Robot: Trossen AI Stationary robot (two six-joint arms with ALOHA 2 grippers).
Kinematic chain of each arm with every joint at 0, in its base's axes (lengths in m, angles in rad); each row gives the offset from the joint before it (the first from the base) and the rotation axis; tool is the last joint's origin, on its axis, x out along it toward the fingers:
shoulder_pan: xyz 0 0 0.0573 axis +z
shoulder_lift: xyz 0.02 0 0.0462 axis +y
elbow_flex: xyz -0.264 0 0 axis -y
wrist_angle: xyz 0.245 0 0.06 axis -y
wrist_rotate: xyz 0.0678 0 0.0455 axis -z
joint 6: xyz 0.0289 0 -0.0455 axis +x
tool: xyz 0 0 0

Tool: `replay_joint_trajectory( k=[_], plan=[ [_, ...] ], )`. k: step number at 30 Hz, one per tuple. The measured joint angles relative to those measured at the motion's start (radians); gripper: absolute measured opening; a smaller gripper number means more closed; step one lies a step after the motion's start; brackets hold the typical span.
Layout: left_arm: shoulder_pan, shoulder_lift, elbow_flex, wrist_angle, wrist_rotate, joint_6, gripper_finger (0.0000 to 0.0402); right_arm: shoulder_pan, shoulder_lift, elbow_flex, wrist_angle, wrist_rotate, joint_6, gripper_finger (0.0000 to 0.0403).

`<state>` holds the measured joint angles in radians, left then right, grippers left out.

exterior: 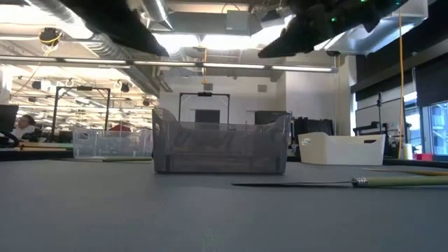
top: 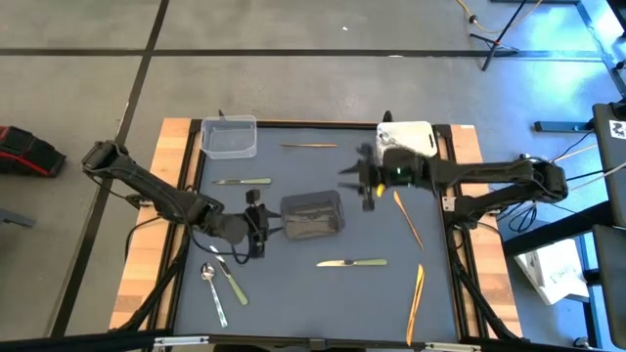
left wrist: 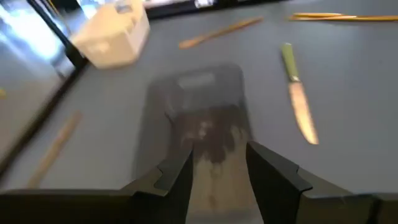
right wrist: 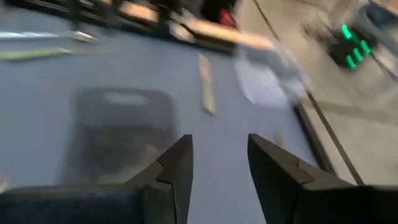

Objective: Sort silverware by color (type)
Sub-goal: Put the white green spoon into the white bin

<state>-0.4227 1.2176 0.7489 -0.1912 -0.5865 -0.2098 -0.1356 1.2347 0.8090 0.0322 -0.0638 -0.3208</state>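
High view showed the right gripper (top: 364,182) empty, fingers spread, above the mat beside the grey tub (top: 313,215); the left gripper (top: 256,227) hovered released at that tub's other side. The loose silverware lay scattered for sorting: one spoon (top: 212,289), three green-handled knives (top: 352,262), four gold pieces (top: 407,219).

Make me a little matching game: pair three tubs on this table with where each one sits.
Things:
1. clear tub
2. white tub
3. dark grey tub

Places:
A. middle of the table
B. far corner on the right arm's side
C. far corner on the left arm's side

Pairs: 1-C, 2-B, 3-A
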Motion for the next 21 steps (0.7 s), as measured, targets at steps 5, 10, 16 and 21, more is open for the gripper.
replay_joint_trajectory(
  k=[5,10,16,21],
  plan=[
    [-0.091,0.05,0.123,-0.268,0.018,-0.307,0.0138,0.138,0.001,-0.083,0.145,0.001,-0.007,0.0138],
    [-0.205,0.175,0.258,-0.397,0.068,-0.561,0.0125,0.269,0.001,-0.09,0.15,0.002,0.064,0.0138],
    [-0.307,0.311,0.389,-0.571,0.231,-0.989,0.0111,0.452,0.001,-0.09,0.151,0.057,0.153,0.0138],
    [-0.382,0.351,0.403,-0.663,0.413,-1.341,0.0104,0.6,0.019,-0.09,0.151,0.217,0.229,0.0138]
  ],
)
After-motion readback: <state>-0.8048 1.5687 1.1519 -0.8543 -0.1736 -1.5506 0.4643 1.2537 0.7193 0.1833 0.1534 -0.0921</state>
